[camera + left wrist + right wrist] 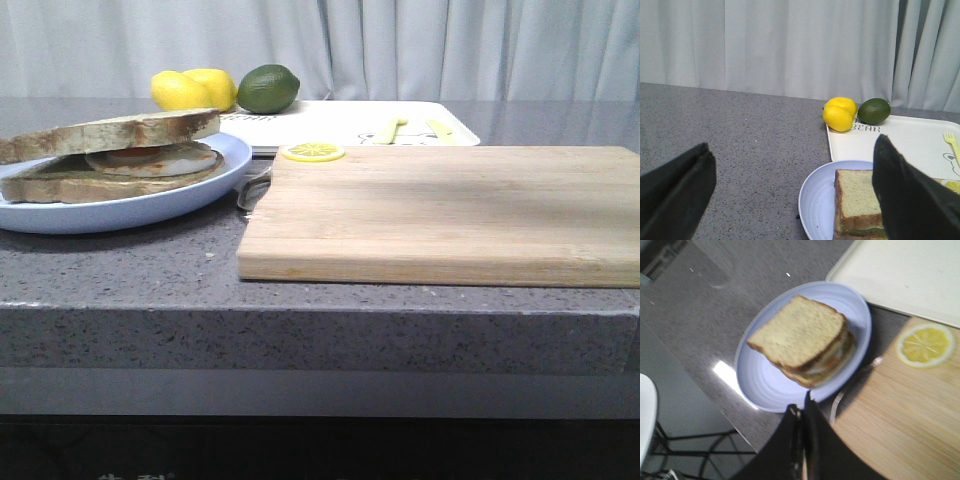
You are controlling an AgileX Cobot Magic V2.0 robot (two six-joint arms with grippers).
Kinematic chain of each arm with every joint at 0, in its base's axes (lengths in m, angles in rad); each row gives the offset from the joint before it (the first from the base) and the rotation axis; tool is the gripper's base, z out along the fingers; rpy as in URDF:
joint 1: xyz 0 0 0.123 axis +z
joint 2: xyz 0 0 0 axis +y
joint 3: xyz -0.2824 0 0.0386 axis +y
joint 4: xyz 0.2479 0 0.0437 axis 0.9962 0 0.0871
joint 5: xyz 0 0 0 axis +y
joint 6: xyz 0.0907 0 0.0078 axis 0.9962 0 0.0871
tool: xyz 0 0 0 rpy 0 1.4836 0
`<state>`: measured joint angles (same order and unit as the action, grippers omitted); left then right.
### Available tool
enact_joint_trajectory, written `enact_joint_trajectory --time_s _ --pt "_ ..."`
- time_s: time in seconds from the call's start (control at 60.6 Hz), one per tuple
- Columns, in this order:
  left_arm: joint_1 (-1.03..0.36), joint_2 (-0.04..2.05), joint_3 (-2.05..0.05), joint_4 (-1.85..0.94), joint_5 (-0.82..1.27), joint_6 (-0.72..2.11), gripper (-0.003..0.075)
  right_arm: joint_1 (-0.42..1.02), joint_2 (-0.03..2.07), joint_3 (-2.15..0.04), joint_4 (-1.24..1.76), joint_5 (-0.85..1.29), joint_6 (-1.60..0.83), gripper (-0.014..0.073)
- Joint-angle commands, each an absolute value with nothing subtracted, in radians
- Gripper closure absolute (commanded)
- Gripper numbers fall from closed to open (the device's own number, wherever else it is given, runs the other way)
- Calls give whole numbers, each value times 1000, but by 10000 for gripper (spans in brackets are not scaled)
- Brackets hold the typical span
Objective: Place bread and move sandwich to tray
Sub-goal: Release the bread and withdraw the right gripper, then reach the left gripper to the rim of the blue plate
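Neither arm shows in our front view; we know the grippers only from their own wrist cameras. Our left gripper hangs well above the grey counter with its two dark fingers spread wide, nothing between them. Our right gripper looks slightly downward from above the near edge of the plate, its fingers pressed together to a thin seam and carrying nothing.

We count one sandwich, resting on the one round pale blue plate at the left of the counter. It is built of two slices: the bread lies on top, its front edge tilted upward in the front view, with one fried egg beneath it on the lower slice. The right wrist view is blurred, so we cannot make out the egg clearly there.

One white tray sits behind the plate and the board, well apart from the sandwich; it holds a pale yellow fork. One wooden cutting board lies just beside the plate, with one lemon slice on its far left corner. Behind the tray's left corner we count two lemons and one avocado.
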<state>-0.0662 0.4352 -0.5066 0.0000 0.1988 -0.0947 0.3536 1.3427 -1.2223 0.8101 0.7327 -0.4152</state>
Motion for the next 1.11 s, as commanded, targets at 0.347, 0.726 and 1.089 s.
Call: enact_joint_trajectory --time_s 0.347,0.726,1.089 --pt "-60 448 -542 -6 122 -100 104 82 964 -1083 -45 752 70 645" --pt "-60 448 -542 -6 122 -100 104 99 493 -535 31 386 70 645" --pt "-60 464 -551 -8 83 -100 104 102 357 -362 31 157 70 645"
